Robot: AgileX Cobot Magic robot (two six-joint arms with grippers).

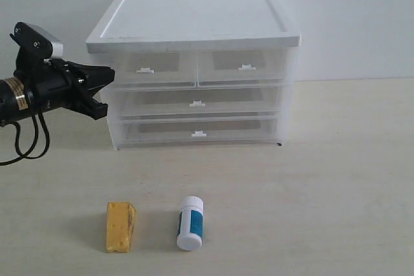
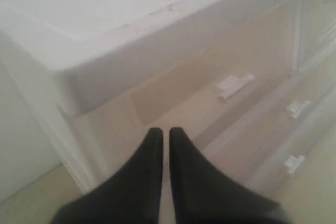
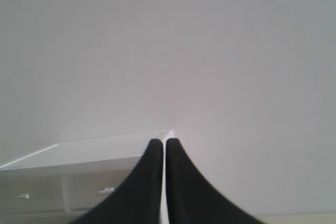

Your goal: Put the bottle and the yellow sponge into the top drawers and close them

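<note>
Translucent plastic half-width top drawers (image 1: 155, 69) seem unopened. Black left gripper (image 2: 164, 132), pinched together and empty, hovers beside the white-topped cabinet (image 1: 194, 21); right gripper (image 3: 160, 142) likewise pinched. Next: hook a tab handle (image 1: 145, 70).

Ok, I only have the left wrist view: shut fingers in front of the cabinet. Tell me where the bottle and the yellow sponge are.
Observer: Both lie on the table in front of the cabinet, the yellow sponge to the left of the bottle, with a gap between them.
Operator: Give me the bottle's pose.
Observer: It lies on its side, pointing lengthwise towards the cabinet.
Operator: Now report the right gripper.
Observer: The right gripper is shut, with nothing between its fingers. Its camera faces the wall past a corner of the cabinet's top.
</note>
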